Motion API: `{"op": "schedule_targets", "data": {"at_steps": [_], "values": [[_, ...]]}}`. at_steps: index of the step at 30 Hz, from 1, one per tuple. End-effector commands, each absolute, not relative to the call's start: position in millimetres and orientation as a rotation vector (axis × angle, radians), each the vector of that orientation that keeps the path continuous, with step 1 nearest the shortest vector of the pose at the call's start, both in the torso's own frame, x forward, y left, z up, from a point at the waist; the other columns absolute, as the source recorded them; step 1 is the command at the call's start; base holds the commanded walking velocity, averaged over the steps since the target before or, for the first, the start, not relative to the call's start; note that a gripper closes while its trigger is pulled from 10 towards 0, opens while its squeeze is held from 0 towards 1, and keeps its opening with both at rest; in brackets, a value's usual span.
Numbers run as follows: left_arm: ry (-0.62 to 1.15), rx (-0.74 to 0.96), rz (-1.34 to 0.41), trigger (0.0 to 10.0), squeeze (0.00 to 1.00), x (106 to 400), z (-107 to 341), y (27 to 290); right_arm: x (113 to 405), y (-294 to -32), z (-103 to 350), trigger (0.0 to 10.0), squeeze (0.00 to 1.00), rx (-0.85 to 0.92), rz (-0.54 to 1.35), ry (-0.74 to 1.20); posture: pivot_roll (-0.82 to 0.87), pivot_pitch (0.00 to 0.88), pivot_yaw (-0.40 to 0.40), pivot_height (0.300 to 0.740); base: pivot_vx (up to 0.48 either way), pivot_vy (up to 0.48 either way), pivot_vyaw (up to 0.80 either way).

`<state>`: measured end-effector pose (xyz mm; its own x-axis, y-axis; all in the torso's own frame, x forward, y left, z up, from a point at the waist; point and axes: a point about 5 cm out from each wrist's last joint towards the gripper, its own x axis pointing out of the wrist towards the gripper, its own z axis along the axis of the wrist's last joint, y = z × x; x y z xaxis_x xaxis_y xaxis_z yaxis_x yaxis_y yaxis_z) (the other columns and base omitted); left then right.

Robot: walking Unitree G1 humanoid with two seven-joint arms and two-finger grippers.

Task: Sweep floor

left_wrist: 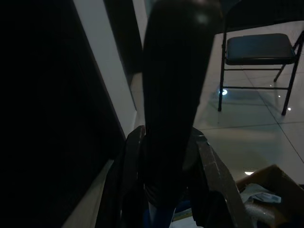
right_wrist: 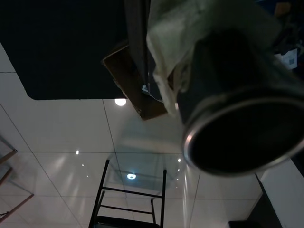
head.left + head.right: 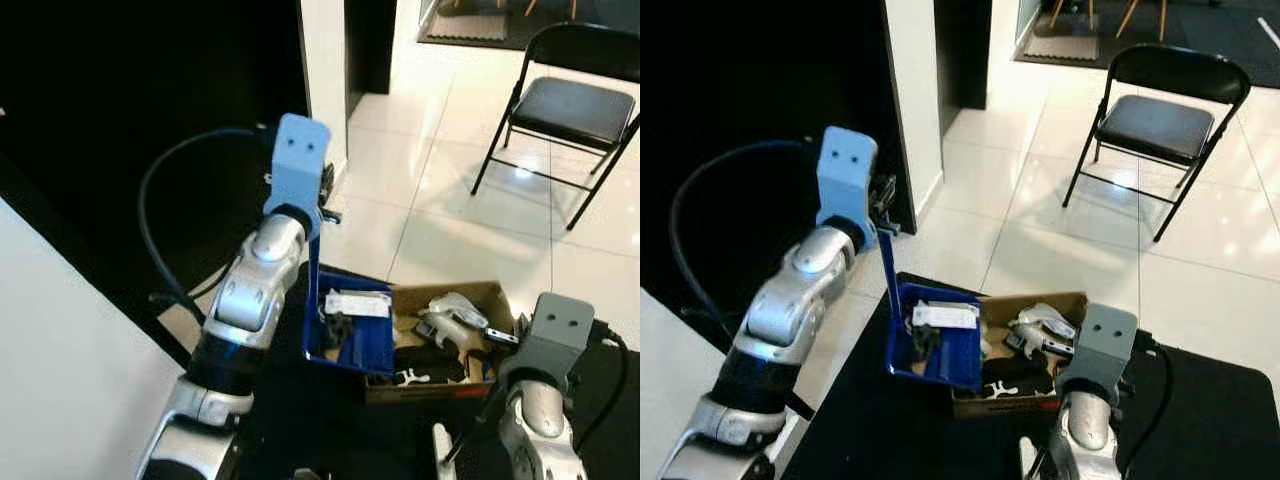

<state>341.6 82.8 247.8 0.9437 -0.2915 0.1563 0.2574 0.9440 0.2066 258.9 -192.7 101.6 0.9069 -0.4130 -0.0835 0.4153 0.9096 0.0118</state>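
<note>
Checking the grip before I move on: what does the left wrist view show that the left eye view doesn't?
Left wrist alone: the left gripper with its black fingers clamped round the dark handle. Left eye alone: the blue dustpan holding paper scraps, right arm, black mat. Both: folding chair, cardboard box, tiled floor.

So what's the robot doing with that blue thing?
The robot is cleaning up. Its left gripper is shut on the dark handle of a blue dustpan, which holds scraps of paper and dark bits. The dustpan is held up at the left edge of a cardboard box full of rubbish, which is on a black mat. The right arm is lower down, next to the box, with a round dark tube close to its camera. A black folding chair stands behind on the white tiled floor.
</note>
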Motion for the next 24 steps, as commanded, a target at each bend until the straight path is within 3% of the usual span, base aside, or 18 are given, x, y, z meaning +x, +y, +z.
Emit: {"op": "schedule_targets", "data": {"at_steps": [1, 11, 17, 24], "values": [[-0.251, 0.228, -0.284, 10.0, 0.0, 335, 254, 82, 256, -193, 99, 10.0, 0.0, 0.027, -0.432, 0.081, -0.05, 0.14, 0.095, 0.74, 0.0, 0.0, 0.0], [-0.325, 0.228, -0.345, 10.0, 0.0, 322, 256, 70, 258, -192, 99, 10.0, 0.0, 0.029, -0.426, 0.079, -0.05, 0.14, 0.095, 0.74, 0.0, 0.0, 0.0], [-0.305, 0.104, -0.366, 10.0, 0.0, 320, 264, 64, 257, -191, 98, 10.0, 0.0, 0.029, -0.428, 0.083, -0.05, 0.143, 0.097, 0.74, 0.0, 0.0, 0.0], [-0.4, 0.039, -0.451, 10.0, 0.0, 312, 288, 47, 258, -190, 97, 10.0, 0.0, 0.032, -0.427, 0.086, -0.04, 0.145, 0.097, 0.74, 0.0, 0.0, 0.0]]}}
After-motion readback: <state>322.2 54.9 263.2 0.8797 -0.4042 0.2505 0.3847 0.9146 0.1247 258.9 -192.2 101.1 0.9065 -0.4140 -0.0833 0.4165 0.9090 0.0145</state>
